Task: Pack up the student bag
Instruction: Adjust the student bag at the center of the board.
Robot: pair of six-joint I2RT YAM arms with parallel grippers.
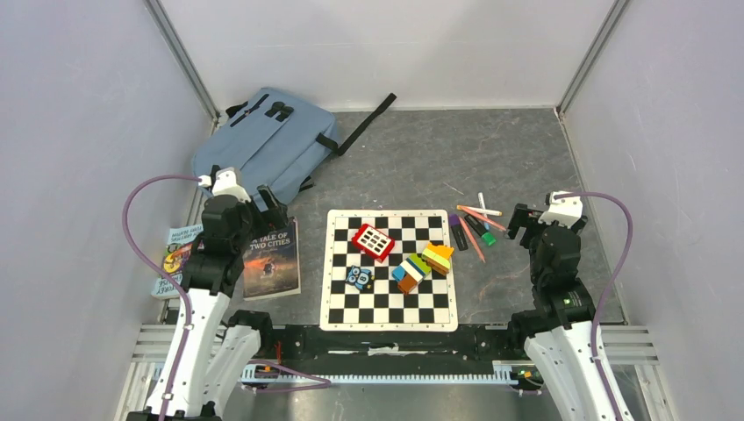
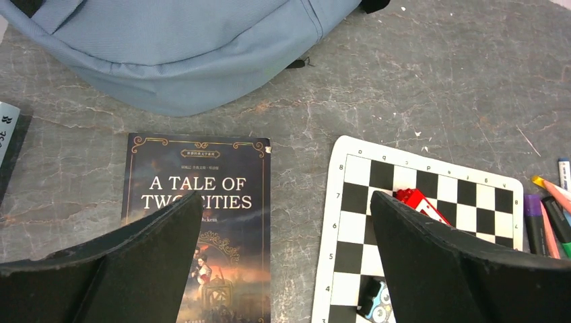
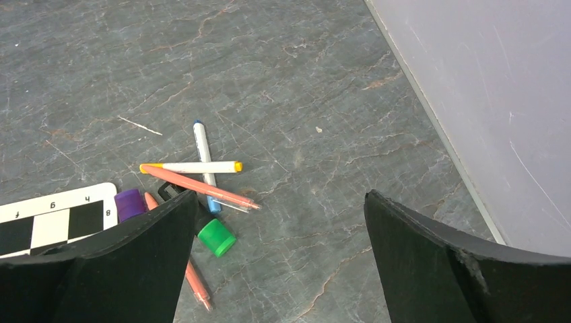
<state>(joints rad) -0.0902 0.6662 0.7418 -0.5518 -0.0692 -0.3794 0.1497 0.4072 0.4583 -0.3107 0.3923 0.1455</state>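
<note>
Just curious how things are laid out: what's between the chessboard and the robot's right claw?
A loose heap of pens and markers lies between the chessboard and the right gripper; the top external view shows it best.

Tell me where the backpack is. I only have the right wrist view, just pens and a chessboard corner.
Observer: The student bag lies flat in the far left corner.
Operator: Anything near it to pack?
Observer: A book, A Tale of Two Cities, lies face up just this side of the bag, left of the chessboard, under the open left gripper.
Operator: What is on the board?
Observer: A red piece with white squares, a small blue toy and a stack of coloured blocks.
</note>
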